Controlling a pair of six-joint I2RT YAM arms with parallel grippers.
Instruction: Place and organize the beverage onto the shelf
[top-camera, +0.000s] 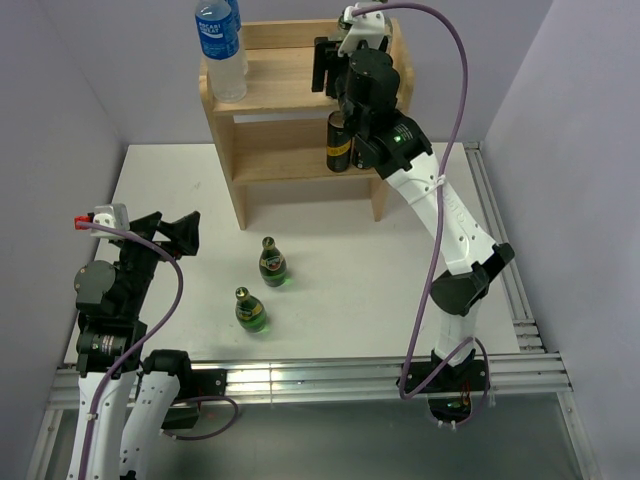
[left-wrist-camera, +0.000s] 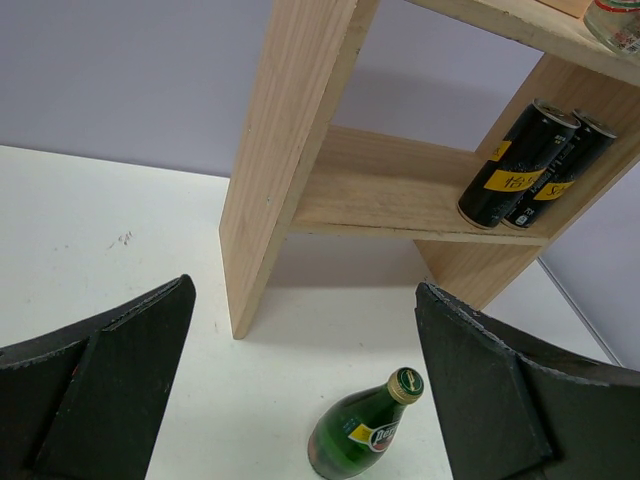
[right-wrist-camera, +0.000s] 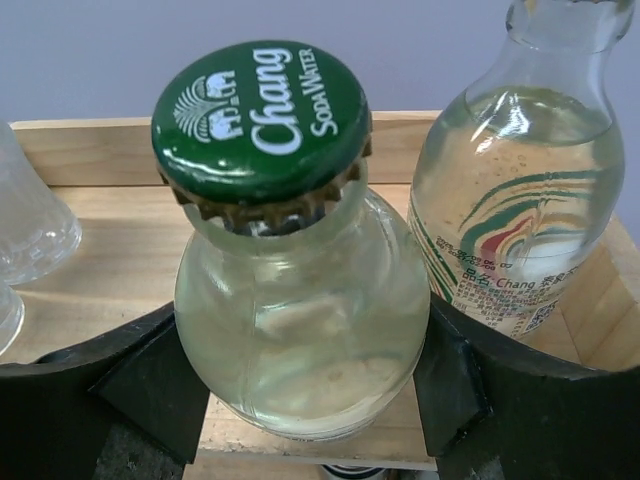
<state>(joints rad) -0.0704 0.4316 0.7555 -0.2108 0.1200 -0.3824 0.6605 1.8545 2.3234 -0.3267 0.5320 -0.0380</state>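
Observation:
My right gripper is shut on a clear glass bottle with a green cap, which stands on the top tier of the wooden shelf. A second clear bottle stands just to its right. In the top view the right gripper is at the shelf's top right and hides both bottles. Two dark cans stand on the lower tier, and they also show in the left wrist view. Two green bottles stand on the table. My left gripper is open and empty, left of them; the far one shows between its fingers.
A tall clear plastic water bottle with a blue label stands at the shelf's top left; its base shows in the right wrist view. The white table has metal rails at its right and near edges. Grey walls close in behind and beside it.

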